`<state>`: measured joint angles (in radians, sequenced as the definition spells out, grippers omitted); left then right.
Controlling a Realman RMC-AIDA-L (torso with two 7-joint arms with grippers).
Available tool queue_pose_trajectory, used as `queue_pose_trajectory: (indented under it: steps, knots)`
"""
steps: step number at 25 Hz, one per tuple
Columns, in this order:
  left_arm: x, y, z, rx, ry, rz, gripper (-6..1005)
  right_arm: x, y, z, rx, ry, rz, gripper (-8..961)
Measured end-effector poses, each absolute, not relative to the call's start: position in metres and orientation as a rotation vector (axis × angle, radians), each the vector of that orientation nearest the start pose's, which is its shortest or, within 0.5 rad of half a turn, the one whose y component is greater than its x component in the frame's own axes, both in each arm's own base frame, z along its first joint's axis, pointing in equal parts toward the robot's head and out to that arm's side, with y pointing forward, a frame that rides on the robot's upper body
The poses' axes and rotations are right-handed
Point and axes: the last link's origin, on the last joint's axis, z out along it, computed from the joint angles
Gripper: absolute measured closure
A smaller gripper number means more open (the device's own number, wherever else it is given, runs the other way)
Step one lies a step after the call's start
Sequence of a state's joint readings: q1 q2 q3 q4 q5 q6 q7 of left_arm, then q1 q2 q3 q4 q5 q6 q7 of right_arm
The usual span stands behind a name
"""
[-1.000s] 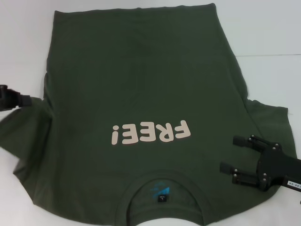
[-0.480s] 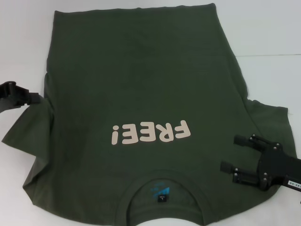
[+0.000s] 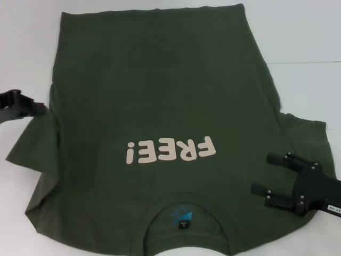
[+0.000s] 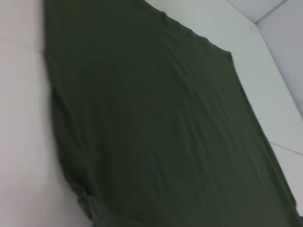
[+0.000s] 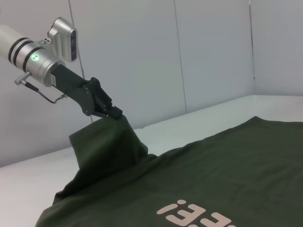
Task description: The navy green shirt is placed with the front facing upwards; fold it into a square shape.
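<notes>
Dark olive-green cotton T-shirt (image 3: pixel 160 106) with pale pink "FREE!" lettering (image 3: pixel 171 150) lies front-up on the white table (image 3: pixel 303 32), collar cut off at the near edge. Left gripper (image 5: pixel 113 113) pinches the raised left sleeve (image 5: pixel 106 146). Right gripper (image 3: pixel 261 176) hovers over the right sleeve, fingers spread.

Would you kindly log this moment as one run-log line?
left gripper: shut on shirt sleeve, lifted | right gripper: open over other sleeve | navy green shirt: front up, unfolded

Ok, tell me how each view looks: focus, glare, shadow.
Head view: navy green shirt sharp, evenly lit, white table bright, little shadow. Left wrist view: soft and blurred, cloth, table and wall. Right wrist view: crisp, left gripper pinching the raised sleeve, no glare.
</notes>
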<state>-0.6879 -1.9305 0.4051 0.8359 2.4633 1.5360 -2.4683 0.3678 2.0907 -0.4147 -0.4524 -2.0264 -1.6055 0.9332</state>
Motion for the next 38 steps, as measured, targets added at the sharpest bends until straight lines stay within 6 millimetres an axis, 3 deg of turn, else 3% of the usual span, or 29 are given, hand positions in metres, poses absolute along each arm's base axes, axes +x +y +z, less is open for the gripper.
queue_pose_trajectory:
  steps: [11, 23, 30, 38]
  knots:
    - [-0.299, 0.383, 0.137, -1.987, -1.71, -0.455, 962, 0.322, 0.264, -0.01, -2.485, 0.527, 0.821, 58]
    - [-0.307, 0.386, 0.154, -1.911, -1.666, -0.387, 962, 0.322, 0.264, -0.01, -2.484, 0.529, 0.821, 57]
    - [-0.307, 0.385, 0.156, -1.908, -1.667, -0.402, 961, 0.321, 0.265, -0.01, -2.486, 0.529, 0.823, 57]
    - [-0.289, 0.386, 0.146, -1.995, -1.688, -0.506, 961, 0.32, 0.267, -0.01, -2.486, 0.528, 0.822, 58]
